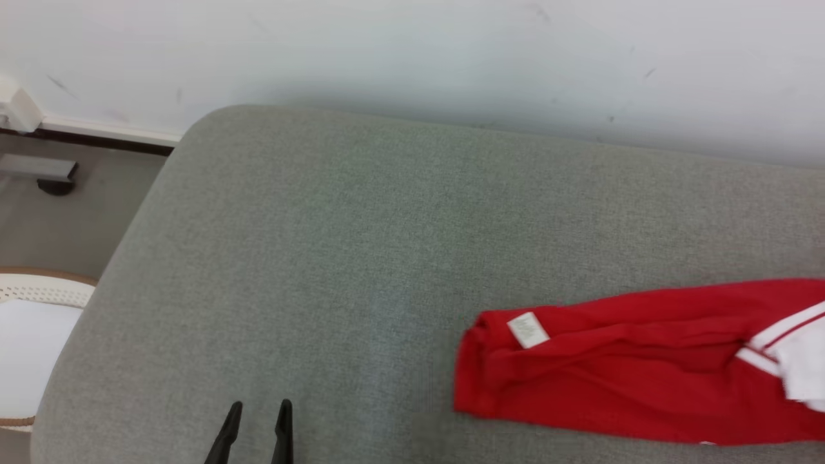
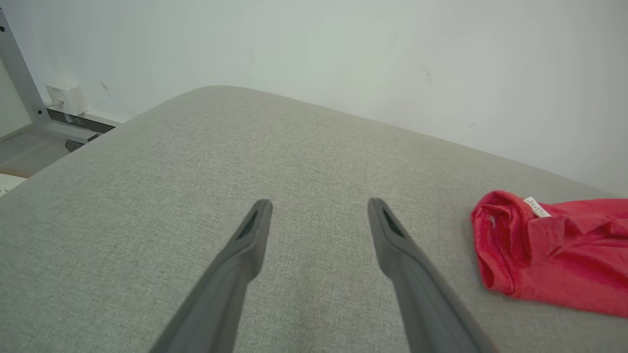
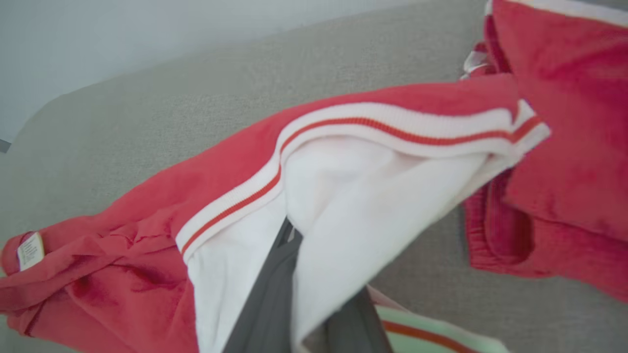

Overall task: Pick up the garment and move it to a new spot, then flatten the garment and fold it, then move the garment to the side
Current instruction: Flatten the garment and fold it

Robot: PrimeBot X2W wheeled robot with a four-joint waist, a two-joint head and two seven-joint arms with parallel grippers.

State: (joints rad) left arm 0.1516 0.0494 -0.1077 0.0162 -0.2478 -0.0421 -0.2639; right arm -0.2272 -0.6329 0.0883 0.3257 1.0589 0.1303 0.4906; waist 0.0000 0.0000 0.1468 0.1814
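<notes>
The garment [image 1: 612,374] is red with a white panel and red-and-white striped trim. It lies crumpled at the right of the grey cushion [image 1: 361,258], a white label at its left end. In the right wrist view my right gripper [image 3: 299,255] is shut on the white panel of the garment [image 3: 147,211], with fabric draped over the finger tips. My left gripper [image 1: 258,412] stands open at the cushion's front edge, well to the left of the garment. Seen from the left wrist, the left gripper [image 2: 319,211] holds nothing and the garment [image 2: 549,250] lies to its right.
A white wall [image 1: 451,58] runs along the back of the cushion. Past the cushion's left edge are floor, a white woven-rimmed seat [image 1: 32,309] and a grey metal foot [image 1: 45,174]. The garment's white trim with a red stripe [image 3: 431,333] lies near my right gripper.
</notes>
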